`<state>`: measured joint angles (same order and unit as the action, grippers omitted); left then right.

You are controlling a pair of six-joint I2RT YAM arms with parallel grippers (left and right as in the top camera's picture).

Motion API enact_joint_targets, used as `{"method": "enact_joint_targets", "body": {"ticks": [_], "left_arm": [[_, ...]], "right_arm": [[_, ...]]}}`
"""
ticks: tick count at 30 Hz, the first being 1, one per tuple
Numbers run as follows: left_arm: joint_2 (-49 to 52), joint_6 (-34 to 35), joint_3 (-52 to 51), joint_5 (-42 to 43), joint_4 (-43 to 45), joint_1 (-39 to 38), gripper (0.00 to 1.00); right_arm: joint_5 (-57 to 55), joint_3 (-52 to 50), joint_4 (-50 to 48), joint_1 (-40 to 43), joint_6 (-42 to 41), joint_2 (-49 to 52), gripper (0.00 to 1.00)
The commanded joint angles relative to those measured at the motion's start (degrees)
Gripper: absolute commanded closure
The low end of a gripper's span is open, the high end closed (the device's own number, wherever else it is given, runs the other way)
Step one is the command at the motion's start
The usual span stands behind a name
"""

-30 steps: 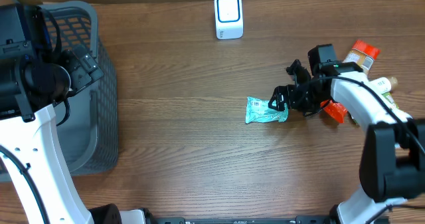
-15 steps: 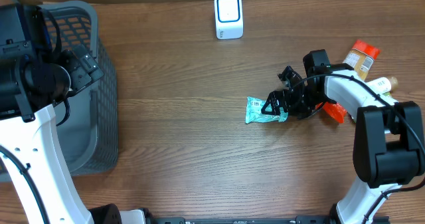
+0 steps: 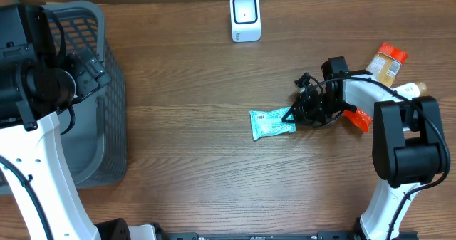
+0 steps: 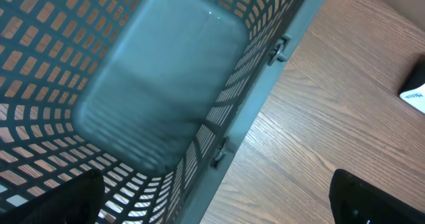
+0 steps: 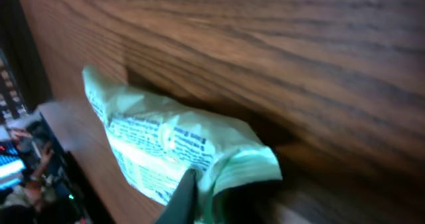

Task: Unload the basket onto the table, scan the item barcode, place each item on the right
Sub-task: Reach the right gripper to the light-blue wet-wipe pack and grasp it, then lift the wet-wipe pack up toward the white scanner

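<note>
The item is a pale green printed packet [image 3: 272, 123], lying just right of the table's centre. My right gripper [image 3: 292, 115] is shut on its right end. In the right wrist view the packet [image 5: 166, 141] fills the lower middle, and a dark finger [image 5: 182, 197] presses into its crimped end. I cannot make out a barcode among the print. The white scanner [image 3: 245, 17] with a blue-edged window stands at the back centre, well apart from the packet. My left gripper [image 3: 89, 69] hangs open over the grey basket, its fingertips [image 4: 80, 197] empty.
The grey mesh basket [image 3: 107, 126] stands along the left edge with its inside bare [image 4: 159, 84]. At the right lie an orange-capped jar [image 3: 388, 60], a white bottle [image 3: 410, 90] and an orange packet [image 3: 358, 117], close behind my right arm.
My right gripper has shut on the packet's right end, and the packet has shifted a little to the left. The left arm has not moved.
</note>
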<state>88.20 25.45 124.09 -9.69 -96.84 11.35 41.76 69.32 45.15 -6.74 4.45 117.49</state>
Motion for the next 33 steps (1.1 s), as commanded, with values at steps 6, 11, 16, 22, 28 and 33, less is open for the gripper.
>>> {"method": "enact_joint_targets", "body": {"ticks": [6, 11, 16, 22, 28, 33], "left_arm": [[0.2, -0.63, 0.02, -0.79, 0.04, 0.26, 0.01], [0.2, -0.61, 0.02, -0.79, 0.04, 0.26, 0.0], [0.2, -0.63, 0.02, -0.79, 0.04, 0.26, 0.01], [0.2, -0.63, 0.02, -0.79, 0.04, 0.26, 0.0], [0.2, -0.61, 0.02, -0.79, 0.04, 0.26, 0.0], [0.2, -0.63, 0.02, -0.79, 0.04, 0.26, 0.0]], "right_arm": [[10.93, 3.45, 1.03, -0.24, 1.99, -2.43, 0.96], [10.84, 7.65, 2.71, -0.24, 0.48, -12.83, 0.96], [5.57, 10.19, 1.73, -0.26, -5.07, -25.35, 0.96], [-3.89, 10.21, -1.99, -0.37, -12.41, -39.23, 0.96], [-5.92, 10.21, -2.34, -0.37, -12.63, -44.94, 0.96], [-6.88, 10.14, -2.29, -0.39, -12.76, -44.37, 0.96]]}}
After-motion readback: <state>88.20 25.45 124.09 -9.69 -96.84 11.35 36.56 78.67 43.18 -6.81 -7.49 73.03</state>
